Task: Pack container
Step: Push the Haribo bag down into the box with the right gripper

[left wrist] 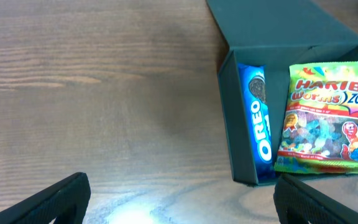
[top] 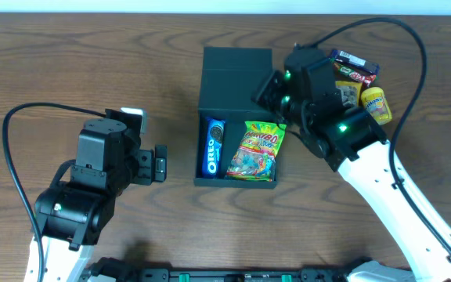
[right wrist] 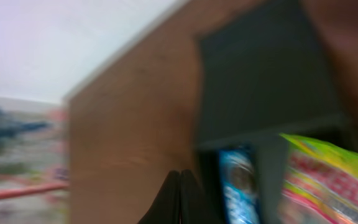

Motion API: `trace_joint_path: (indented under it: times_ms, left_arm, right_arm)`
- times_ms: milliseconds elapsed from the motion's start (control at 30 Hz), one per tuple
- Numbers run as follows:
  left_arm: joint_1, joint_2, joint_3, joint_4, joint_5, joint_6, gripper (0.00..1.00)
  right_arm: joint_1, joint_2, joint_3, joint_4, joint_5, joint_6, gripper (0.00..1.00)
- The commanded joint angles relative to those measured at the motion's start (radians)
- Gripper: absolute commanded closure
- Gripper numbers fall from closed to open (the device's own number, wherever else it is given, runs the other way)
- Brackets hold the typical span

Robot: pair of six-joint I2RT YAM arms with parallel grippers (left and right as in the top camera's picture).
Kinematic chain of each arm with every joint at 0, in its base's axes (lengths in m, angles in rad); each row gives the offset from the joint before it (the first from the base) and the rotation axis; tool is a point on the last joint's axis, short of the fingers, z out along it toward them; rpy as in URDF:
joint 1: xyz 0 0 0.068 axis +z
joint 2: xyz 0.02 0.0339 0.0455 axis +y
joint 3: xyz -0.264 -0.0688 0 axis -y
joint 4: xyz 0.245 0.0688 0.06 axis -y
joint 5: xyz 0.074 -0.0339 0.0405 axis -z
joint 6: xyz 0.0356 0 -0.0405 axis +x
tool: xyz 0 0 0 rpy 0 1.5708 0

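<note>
The wooden desk (top: 53, 63) fills the overhead view, with an arm on each side. The right arm (top: 382, 180) reaches in from the near right corner toward the far middle. Its hand (top: 266, 88) hangs over the far right part of the container. In the right wrist view (badly blurred) the two dark fingers (right wrist: 171, 202) meet with only a thin seam between them, so the hand is closed with nothing seen in it. The left arm (top: 84, 188) sits at the near left. Its hand (top: 156, 164) points right, toward the container's left wall but apart from it. In the left wrist view its fingers (left wrist: 61, 199) stand wide apart, open and empty.

The container (top: 233, 182), a dark rectangular box, lies in the middle of the desk. Its lid (top: 229, 74) is folded back flat on the far side.

Inside it, a green bag of gummy worms (top: 258, 149) lies flat over the right part. A blue pack of cookies (top: 213, 146) lies flat along the left wall.

On the far right of the desk, behind the right arm, lie loose snacks: a dark packet (top: 355, 66) and a yellow one (top: 376, 103).
</note>
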Motion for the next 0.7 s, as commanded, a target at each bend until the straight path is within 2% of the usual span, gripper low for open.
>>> trace_joint_path:
  times_ms: [0, 67, 100, 200, 267, 433, 667]
  left_arm:
    - [0.004, -0.001, 0.022, 0.000, 0.004, -0.012, 0.05]
    - [0.004, -0.001, 0.022, 0.000, 0.004, -0.012, 0.05]
    - [0.004, -0.001, 0.022, 0.000, 0.004, -0.012, 0.05]
    - [0.004, -0.001, 0.022, 0.000, 0.012, -0.012, 0.05]
    - [0.004, -0.001, 0.022, 0.000, 0.027, -0.013, 0.05]
    - [0.004, -0.001, 0.022, 0.000, 0.026, -0.012, 0.05]
    - [0.004, -0.001, 0.022, 0.001, 0.026, -0.012, 0.05]
  right_arm:
    - [0.004, 0.002, 0.016, -0.093, 0.053, -0.095, 0.99]
    - [0.004, 0.016, 0.016, -0.155, 0.059, -0.148, 0.97]
    - [0.004, 0.026, 0.016, -0.182, 0.071, -0.171, 0.91]
    - [0.002, 0.080, 0.014, -0.246, 0.119, -0.228, 0.64]
    - [-0.004, 0.138, 0.014, -0.270, 0.118, -0.272, 0.56]
    - [-0.025, 0.248, 0.014, -0.310, 0.122, -0.274, 0.48]
    - [-0.056, 0.293, 0.014, -0.387, 0.171, -0.214, 0.52]
